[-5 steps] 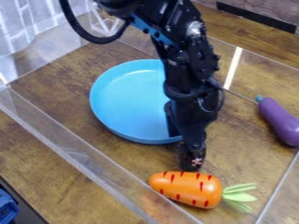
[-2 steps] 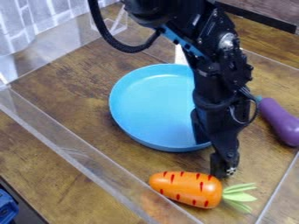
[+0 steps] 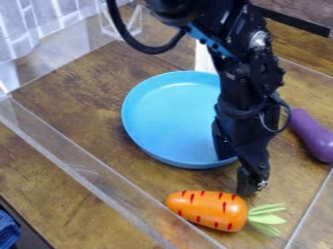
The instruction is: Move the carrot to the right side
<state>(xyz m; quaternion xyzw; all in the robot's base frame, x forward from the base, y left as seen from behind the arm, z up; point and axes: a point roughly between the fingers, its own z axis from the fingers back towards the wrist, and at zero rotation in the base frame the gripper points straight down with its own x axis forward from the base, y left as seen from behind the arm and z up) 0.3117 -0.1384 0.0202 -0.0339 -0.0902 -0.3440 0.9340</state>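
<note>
hand at the plate's right rim, behind the carrot, nothing gripped yet

the hand [image 3: 252,182] points down in the lower right of the frame, fingers spread and empty, its tips just behind the carrot [image 3: 208,209], apparently not touching. to do this well, i judge it should centre over the orange body, not the green leaves, then close across the short width. the carrot lies on the wooden surface [image 3: 78,117] at lower centre, below the blue plate [image 3: 163,117].
</note>
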